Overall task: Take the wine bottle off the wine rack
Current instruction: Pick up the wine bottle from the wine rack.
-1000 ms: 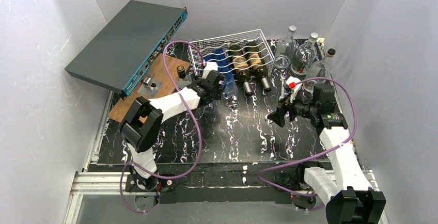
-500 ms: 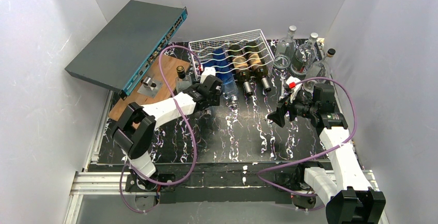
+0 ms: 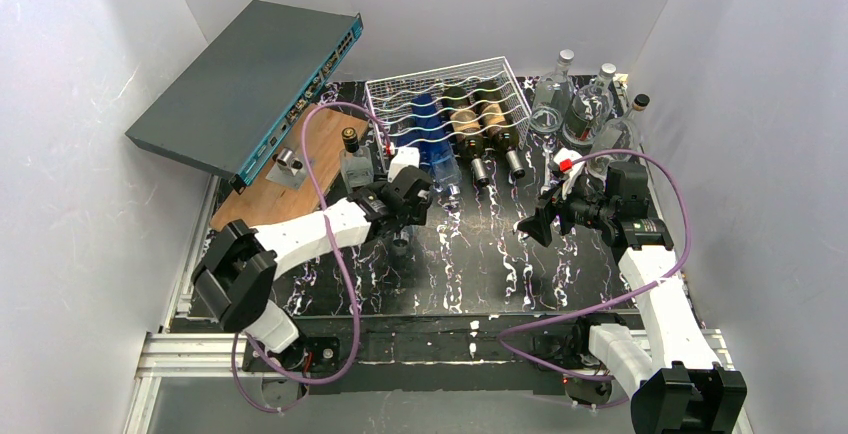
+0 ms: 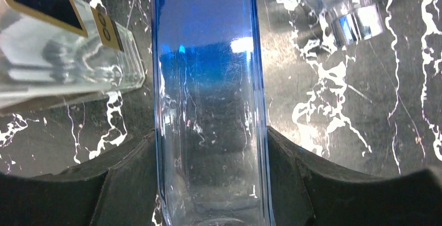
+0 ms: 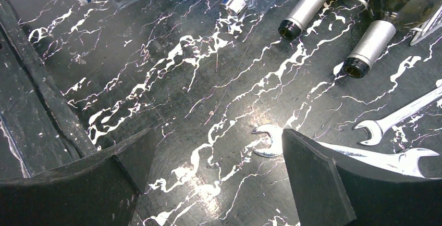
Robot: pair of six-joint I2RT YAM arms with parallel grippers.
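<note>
My left gripper (image 3: 412, 190) is shut on the wine bottle (image 4: 208, 96), a glass bottle that is blue at its far end and clear between the fingers (image 4: 130, 174). The bottle lies lengthwise along the gripper. Its near end (image 3: 400, 245) sticks out over the marbled table, and its blue end (image 3: 427, 129) points into the white wire wine rack (image 3: 395, 89). Whether that end still touches the rack I cannot tell. My right gripper (image 3: 545, 220) hangs open over the table to the right, nothing between its fingers (image 5: 312, 179).
Two dark bottles (image 3: 465, 124) (image 3: 497, 119) and a blue one with a silver cap (image 3: 450, 189) lie in the rack. A square clear bottle (image 4: 57, 49) lies left of the gripper. Wrenches (image 5: 268, 142) lie under the right gripper. Also present are a grey network switch (image 3: 250, 84), a wooden board (image 3: 300, 169) and upright clear bottles (image 3: 585, 104).
My left arm has drawn back toward the near edge, pulling the blue bottle with it out from the rack's front. The right arm has not moved.
</note>
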